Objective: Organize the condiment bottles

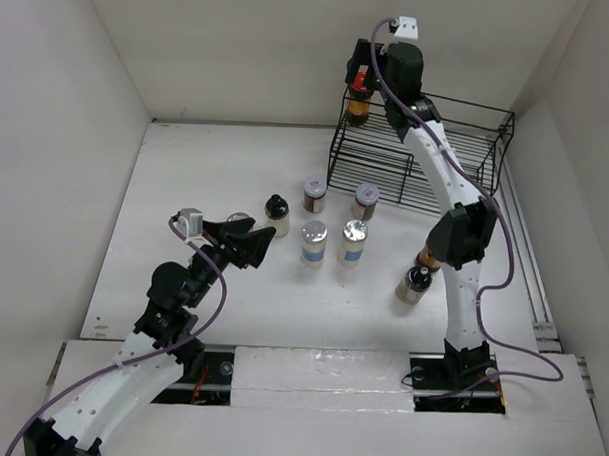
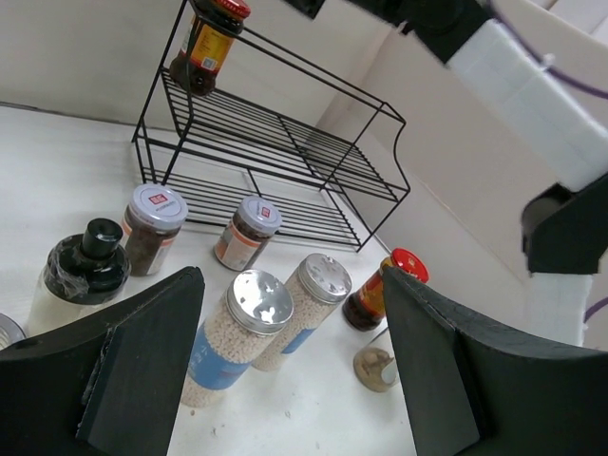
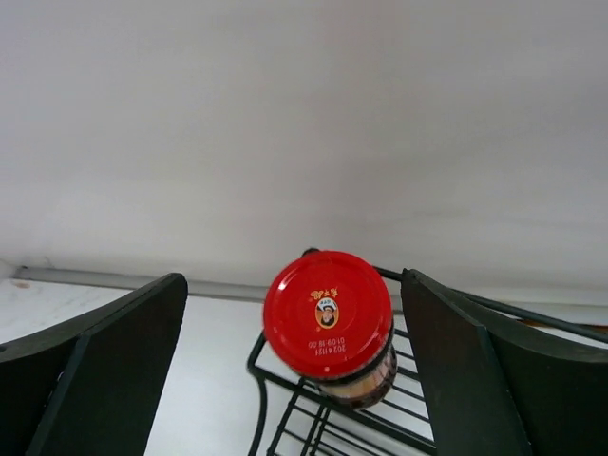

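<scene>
the right hand (image 3: pixel 293 285) is released, fingers clear either side of the red-capped bottle (image 3: pixel 328 309) on the wire rack (image 1: pixel 468 144); the left hand (image 2: pixel 293 275) hangs released, empty, above the table (image 1: pixel 186 184).

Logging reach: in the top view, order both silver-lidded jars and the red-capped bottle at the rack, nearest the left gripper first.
1. Left silver-lidded jar, table centre.
2. Right silver-lidded jar, beside it.
3. Red-capped bottle, at the far rack.

Glossy red-capped bottle (image 3: pixel 328 318), matt black wire rack (image 2: pixel 285 133).
</scene>
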`<action>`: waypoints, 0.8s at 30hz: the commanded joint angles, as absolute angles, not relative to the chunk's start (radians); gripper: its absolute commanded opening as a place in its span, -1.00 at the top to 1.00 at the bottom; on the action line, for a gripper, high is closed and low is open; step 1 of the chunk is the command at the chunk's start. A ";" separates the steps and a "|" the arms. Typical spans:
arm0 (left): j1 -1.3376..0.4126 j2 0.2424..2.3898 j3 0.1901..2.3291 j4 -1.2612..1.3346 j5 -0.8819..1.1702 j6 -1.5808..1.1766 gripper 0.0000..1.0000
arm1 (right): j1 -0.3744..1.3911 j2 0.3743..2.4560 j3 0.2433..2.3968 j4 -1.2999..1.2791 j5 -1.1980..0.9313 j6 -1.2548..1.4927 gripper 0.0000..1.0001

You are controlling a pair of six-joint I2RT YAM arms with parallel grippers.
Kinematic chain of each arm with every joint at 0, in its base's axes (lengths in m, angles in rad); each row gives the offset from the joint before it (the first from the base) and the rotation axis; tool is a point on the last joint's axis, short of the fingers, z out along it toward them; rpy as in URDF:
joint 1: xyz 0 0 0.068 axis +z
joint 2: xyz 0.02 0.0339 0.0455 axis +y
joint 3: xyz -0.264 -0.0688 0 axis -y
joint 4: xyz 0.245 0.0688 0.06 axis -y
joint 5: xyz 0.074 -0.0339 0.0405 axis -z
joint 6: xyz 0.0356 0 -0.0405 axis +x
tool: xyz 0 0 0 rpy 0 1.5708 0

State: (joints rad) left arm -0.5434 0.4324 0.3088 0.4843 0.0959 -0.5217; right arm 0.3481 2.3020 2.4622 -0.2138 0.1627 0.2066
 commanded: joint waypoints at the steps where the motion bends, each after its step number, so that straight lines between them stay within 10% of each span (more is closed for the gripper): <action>1: -0.548 0.422 0.316 0.508 0.083 -0.525 -0.44 | 0.328 2.080 2.445 -0.146 0.161 0.190 -0.99; 5: -0.548 0.422 0.325 0.485 0.046 -0.525 -0.44 | 0.328 1.843 2.124 -0.124 0.257 0.129 -0.75; 8: -0.548 0.422 0.336 0.454 -0.006 -0.525 -0.41 | 0.337 1.575 1.839 -0.114 0.398 0.158 0.58; 10: -0.548 0.422 0.336 0.434 -0.028 -0.535 -0.34 | 0.337 1.349 1.500 -0.104 0.431 0.250 0.90; 12: -0.548 0.433 0.345 0.423 -0.043 -0.535 -0.34 | 0.312 1.144 1.198 -0.104 0.469 0.329 0.57; 13: -0.548 0.433 0.345 0.423 -0.043 -0.535 -0.34 | 0.302 1.082 1.119 -0.121 0.469 0.348 -0.02; 16: -0.548 0.454 0.345 0.437 -0.025 -0.545 -0.34 | 0.270 0.909 0.941 -0.224 0.518 0.383 -0.89; 24: -0.548 0.474 0.345 0.457 0.015 -0.554 -0.34 | 0.225 0.962 0.838 -0.430 0.408 0.423 -1.00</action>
